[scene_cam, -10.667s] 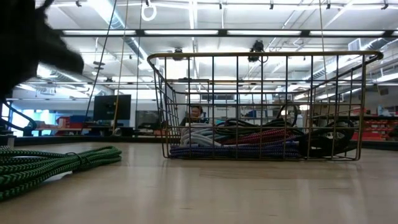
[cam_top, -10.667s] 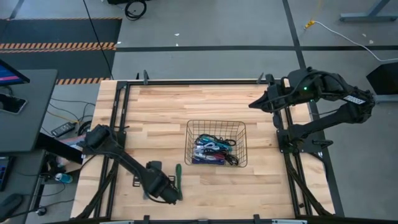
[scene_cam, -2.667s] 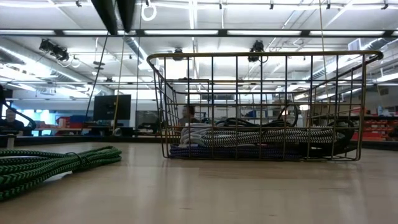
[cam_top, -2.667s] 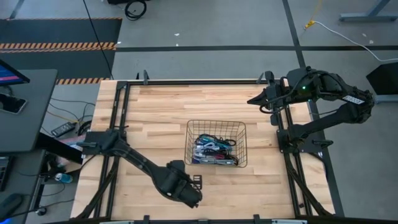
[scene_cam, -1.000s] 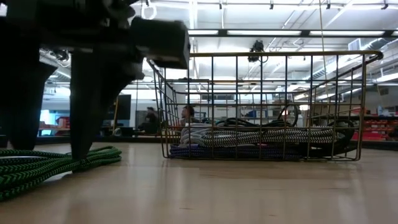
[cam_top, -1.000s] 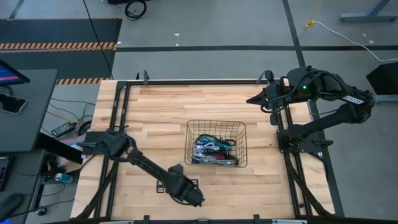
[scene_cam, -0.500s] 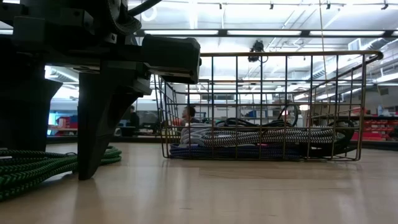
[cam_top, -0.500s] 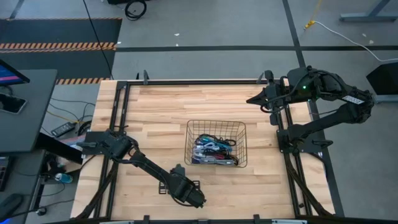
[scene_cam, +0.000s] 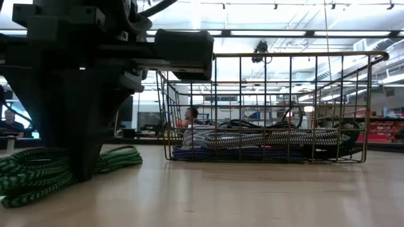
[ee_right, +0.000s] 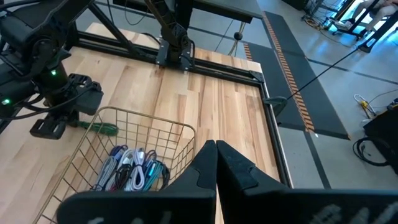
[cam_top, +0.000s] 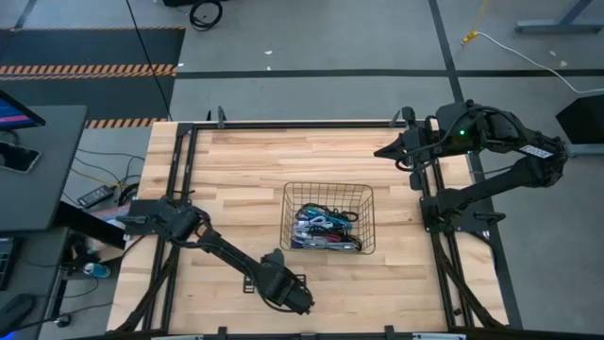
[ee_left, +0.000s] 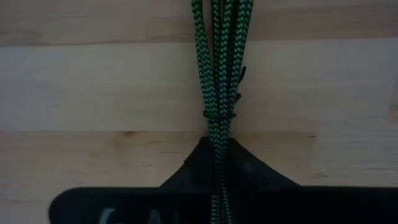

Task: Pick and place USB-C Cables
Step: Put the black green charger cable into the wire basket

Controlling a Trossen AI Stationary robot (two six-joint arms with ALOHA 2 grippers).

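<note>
Left wrist view: the left gripper [ee_left: 219, 168] is clamped on the green cable bundle [ee_left: 219, 74], which lies flat on the wooden table [ee_left: 93, 81]; the fingers meet around the strands just below the bundle's thin tie. In the high view this gripper [cam_top: 288, 297] sits near the table's front edge, in front of the wire basket's left end, and the bundle itself is hidden beneath it. The remaining cables [cam_top: 324, 229] lie piled inside the basket; individual colours are hard to separate there, apparently blue, white and black. The right gripper [cam_top: 382, 152], fingers together and holding nothing, waits above the far right corner.
</note>
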